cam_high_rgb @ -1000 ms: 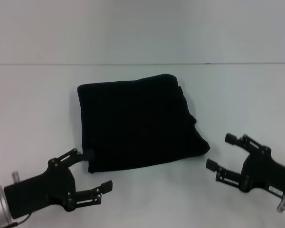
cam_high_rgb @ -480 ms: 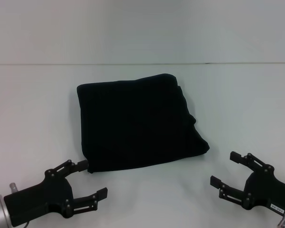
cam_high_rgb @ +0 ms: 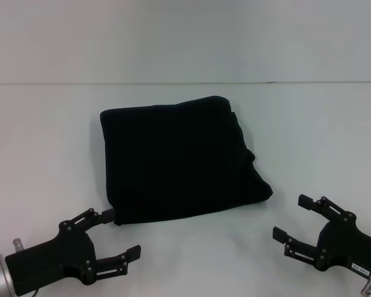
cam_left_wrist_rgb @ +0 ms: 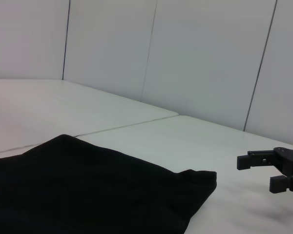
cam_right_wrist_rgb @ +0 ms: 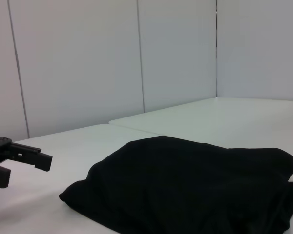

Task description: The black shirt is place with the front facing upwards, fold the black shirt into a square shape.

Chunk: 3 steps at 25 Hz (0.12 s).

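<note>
The black shirt (cam_high_rgb: 179, 161) lies folded with its front lettering and neck label hidden inside. Both wrist views cut off its near edge. The left gripper (cam_high_rgb: 114, 234) and the right gripper (cam_high_rgb: 297, 218) show spread fingers, their arms running off the frame.

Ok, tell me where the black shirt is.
In the head view the black shirt lies folded mid-table, just beyond the open left gripper and open right gripper, touching neither.

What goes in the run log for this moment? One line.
folded plain black fabric shirt: square-ish, on white table | left end effector: open, clear | right end effector: open, clear
</note>
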Tool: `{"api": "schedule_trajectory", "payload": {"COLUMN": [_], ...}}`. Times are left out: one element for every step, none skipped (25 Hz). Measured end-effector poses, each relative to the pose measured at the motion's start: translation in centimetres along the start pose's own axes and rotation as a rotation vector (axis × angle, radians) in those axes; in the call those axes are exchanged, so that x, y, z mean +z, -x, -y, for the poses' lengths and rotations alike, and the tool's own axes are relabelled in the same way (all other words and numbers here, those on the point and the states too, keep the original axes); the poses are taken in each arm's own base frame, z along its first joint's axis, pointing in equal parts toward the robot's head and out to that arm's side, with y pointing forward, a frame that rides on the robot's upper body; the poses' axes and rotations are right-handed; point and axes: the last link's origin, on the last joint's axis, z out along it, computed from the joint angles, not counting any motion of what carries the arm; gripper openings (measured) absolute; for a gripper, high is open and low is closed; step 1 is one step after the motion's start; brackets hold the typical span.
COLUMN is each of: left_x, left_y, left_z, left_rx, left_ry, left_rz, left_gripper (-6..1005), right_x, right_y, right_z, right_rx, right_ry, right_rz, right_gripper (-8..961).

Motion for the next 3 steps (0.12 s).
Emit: {"api": "schedule_trajectory", "payload": {"left_x": [0.0, 0.0, -0.01], "left_y": [0.0, 0.0, 0.0], "left_z": [-0.01, -0.01, -0.02], "left_rx": [0.0, 0.0, 0.0], "left_ry": [0.0, 0.001, 0.001], "left_rz": [0.0, 0.0, 0.0], "left_gripper": [948, 948, 948], "right_x": [0.0, -0.01, -0.01], "right_y": [0.02, 0.04, 0.07], "right_z": [-0.01, 0.0, 0.01], "right_rx": [0.0, 0.0, 0.001], "right_ry": [0.001, 0.0, -0.001], "right_rz": [0.002, 0.003, 0.005], "right_gripper": [927, 927, 927]}}
